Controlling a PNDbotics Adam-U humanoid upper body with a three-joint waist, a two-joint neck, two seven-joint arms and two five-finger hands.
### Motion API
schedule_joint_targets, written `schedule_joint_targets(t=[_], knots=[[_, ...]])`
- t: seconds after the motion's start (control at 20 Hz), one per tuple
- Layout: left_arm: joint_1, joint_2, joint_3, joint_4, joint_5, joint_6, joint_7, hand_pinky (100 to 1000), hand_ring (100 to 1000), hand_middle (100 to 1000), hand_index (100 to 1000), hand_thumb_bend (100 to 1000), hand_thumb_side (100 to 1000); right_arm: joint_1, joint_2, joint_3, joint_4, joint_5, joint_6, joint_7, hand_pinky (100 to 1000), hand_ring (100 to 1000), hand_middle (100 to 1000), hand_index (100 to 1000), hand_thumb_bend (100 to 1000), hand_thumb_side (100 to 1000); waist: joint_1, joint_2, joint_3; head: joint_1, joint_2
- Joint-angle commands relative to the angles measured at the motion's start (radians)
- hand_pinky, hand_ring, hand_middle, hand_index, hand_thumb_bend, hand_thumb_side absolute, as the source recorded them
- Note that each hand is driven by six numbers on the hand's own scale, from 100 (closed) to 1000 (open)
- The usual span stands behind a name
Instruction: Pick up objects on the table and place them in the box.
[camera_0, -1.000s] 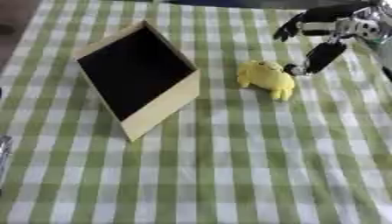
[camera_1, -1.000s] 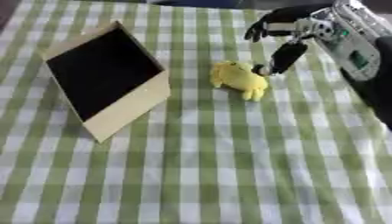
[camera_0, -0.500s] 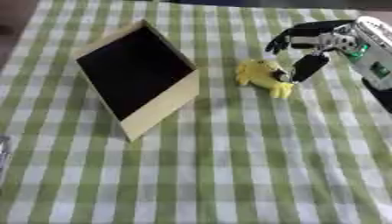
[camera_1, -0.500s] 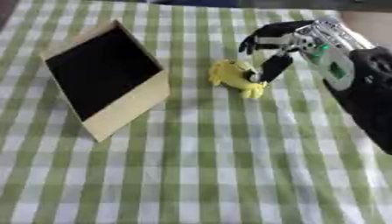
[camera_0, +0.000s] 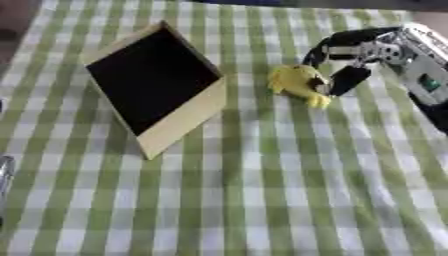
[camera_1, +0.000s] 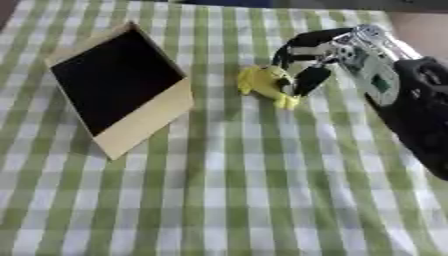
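Right hand (camera_0: 367, 52), fingers curled round yellow toy (camera_0: 296, 81) at 3 o'clock of box (camera_0: 156, 86) w/ thumb touching; looks soft & light, prob best pinched across its body

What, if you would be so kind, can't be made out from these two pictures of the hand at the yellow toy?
- Yellow toy: blurred in both views, so its kind is unclear; the right hand covers its right side.
- Box: its inside is plain black, contents unreadable.
- Left hand: only a grey sliver at the left eye view's left edge; fingers cut off.
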Motion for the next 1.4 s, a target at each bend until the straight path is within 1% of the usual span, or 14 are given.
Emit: schedule_joint_targets(t=[0.05, 0.1, 0.35, 0.5, 0.65, 0.75, 1.2, 1.4], knots=[[-0.010, 0.011, 0.002, -0.014, -0.003, 0.001, -0.006, 596, 716, 760, 796, 338, 638, -0.011, -0.020, 0.003, -0.023, -0.001, -0.007, -0.022, 813, 811, 598, 756, 229, 339, 0.003, -0.016, 0.002, 0.001, -0.003], [-0.011, 0.011, 0.001, -0.014, -0.004, 0.002, -0.007, 597, 716, 760, 796, 339, 639, -0.011, -0.021, 0.005, -0.028, -0.005, -0.006, -0.030, 796, 786, 559, 719, 213, 330, 0.003, -0.016, 0.002, 0.002, -0.003], [-0.012, 0.011, 0.001, -0.014, -0.007, 0.006, -0.012, 596, 716, 760, 796, 339, 641, -0.008, -0.031, 0.011, -0.067, -0.035, 0.013, -0.060, 777, 757, 526, 690, 176, 281, 0.004, -0.016, 0.001, 0.004, -0.005], [-0.012, 0.012, 0.002, -0.014, -0.007, 0.007, -0.014, 595, 716, 760, 796, 338, 640, -0.007, -0.041, 0.007, -0.092, -0.053, 0.030, -0.070, 767, 737, 518, 685, 100, 206, 0.003, -0.017, -0.001, 0.006, -0.004], [-0.012, 0.012, 0.002, -0.014, -0.009, 0.008, -0.015, 595, 716, 760, 796, 336, 641, -0.007, -0.053, -0.004, -0.128, -0.078, 0.057, -0.077, 760, 723, 508, 678, 100, 154, 0.003, -0.019, -0.003, 0.008, -0.004], [-0.011, 0.012, 0.003, -0.014, -0.009, 0.009, -0.017, 595, 716, 760, 797, 331, 640, -0.008, -0.059, -0.008, -0.147, -0.093, 0.074, -0.077, 750, 710, 504, 676, 100, 100, 0.002, -0.020, -0.004, 0.008, -0.005], [-0.009, 0.012, 0.005, -0.014, -0.011, 0.011, -0.019, 595, 716, 758, 797, 334, 641, -0.027, -0.080, -0.038, -0.228, -0.156, 0.135, -0.067, 739, 693, 503, 680, 100, 100, 0.000, -0.024, -0.006, 0.011, -0.005], [-0.008, 0.016, 0.006, -0.014, -0.011, 0.010, -0.019, 595, 715, 758, 797, 335, 639, -0.061, -0.080, -0.047, -0.255, -0.152, 0.140, -0.070, 741, 692, 521, 681, 100, 100, -0.001, -0.028, -0.005, 0.011, -0.003]])
